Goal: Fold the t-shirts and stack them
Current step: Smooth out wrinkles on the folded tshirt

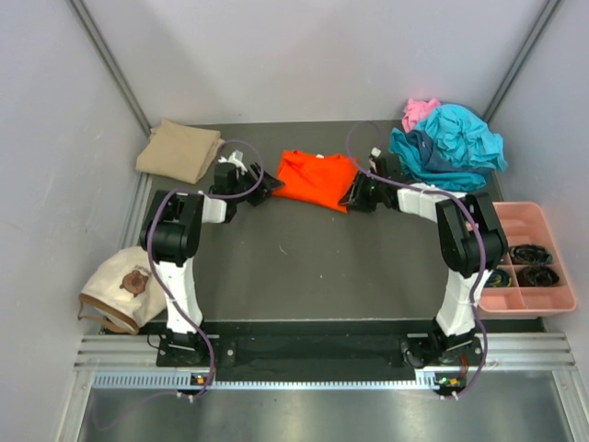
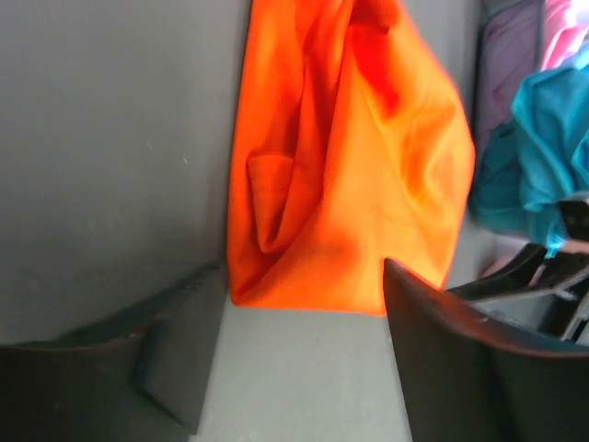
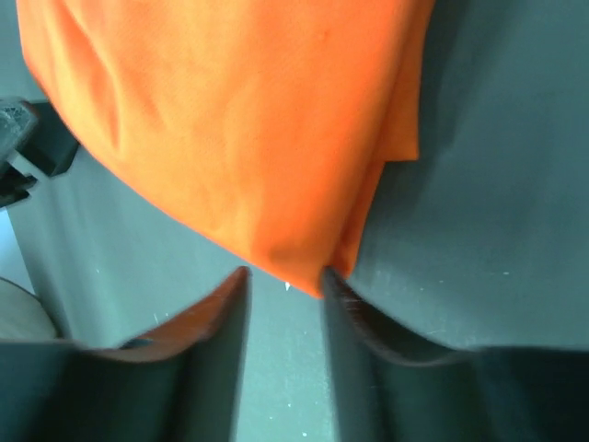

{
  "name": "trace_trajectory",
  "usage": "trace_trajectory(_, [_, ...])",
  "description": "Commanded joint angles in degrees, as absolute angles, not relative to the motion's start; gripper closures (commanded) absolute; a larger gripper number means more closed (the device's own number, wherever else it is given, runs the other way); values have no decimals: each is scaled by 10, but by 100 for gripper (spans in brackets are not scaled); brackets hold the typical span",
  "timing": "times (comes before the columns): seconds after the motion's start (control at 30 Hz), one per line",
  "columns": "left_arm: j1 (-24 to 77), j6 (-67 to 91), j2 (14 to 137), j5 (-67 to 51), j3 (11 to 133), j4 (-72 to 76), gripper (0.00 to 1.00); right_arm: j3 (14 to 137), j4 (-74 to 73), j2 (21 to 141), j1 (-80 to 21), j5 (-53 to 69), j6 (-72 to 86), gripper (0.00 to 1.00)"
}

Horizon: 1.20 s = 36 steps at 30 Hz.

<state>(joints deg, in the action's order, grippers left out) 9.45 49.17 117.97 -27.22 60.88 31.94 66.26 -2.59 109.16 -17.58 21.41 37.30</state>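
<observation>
A bright orange t-shirt (image 1: 315, 177) lies folded at the back middle of the table. My left gripper (image 1: 267, 187) is at its left edge, open wide. In the left wrist view the orange shirt's (image 2: 340, 166) hem lies between the tips of the left gripper (image 2: 304, 267). My right gripper (image 1: 354, 195) is at the shirt's right edge. In the right wrist view the right gripper (image 3: 285, 273) stands open with a narrow gap, and a corner of the orange shirt (image 3: 239, 129) reaches in against one fingertip (image 3: 333, 281). A folded tan t-shirt (image 1: 179, 150) lies back left. Crumpled teal t-shirts (image 1: 451, 143) and a pink t-shirt (image 1: 421, 111) are piled back right.
A pink compartment tray (image 1: 543, 219) holding dark items sits at the right edge. A cream cap-like thing (image 1: 118, 288) lies at the left edge beside the left arm. Grey walls close in the table at the back and sides.
</observation>
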Motion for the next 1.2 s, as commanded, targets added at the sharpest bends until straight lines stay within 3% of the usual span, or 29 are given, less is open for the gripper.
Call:
trace_trajectory(0.0, [106,482,1208,-263,590,273,39,662,8,1107,-178,224,374,75])
trace_trajectory(0.07, [108,483,1219,-265,592,280,63,659,13,1113,-178,230,375,84])
trace_trajectory(0.13, [111,484,1226,-266,596,282,75,657,15,1118,-178,234,375,92])
trace_trajectory(0.2, [113,484,1234,-265,599,283,94,654,16,1119,-178,237,375,100])
trace_trajectory(0.23, [114,485,1237,-265,599,283,100,653,15,1117,-178,237,375,100])
trace_trajectory(0.53, [140,489,1182,-252,526,251,100,609,-25,1069,-178,236,357,100])
trace_trajectory(0.87, [249,473,973,-185,370,108,100,515,-119,956,-178,209,301,100])
trace_trajectory(1.17, [262,480,739,-95,269,-84,100,443,-209,835,-178,192,270,100])
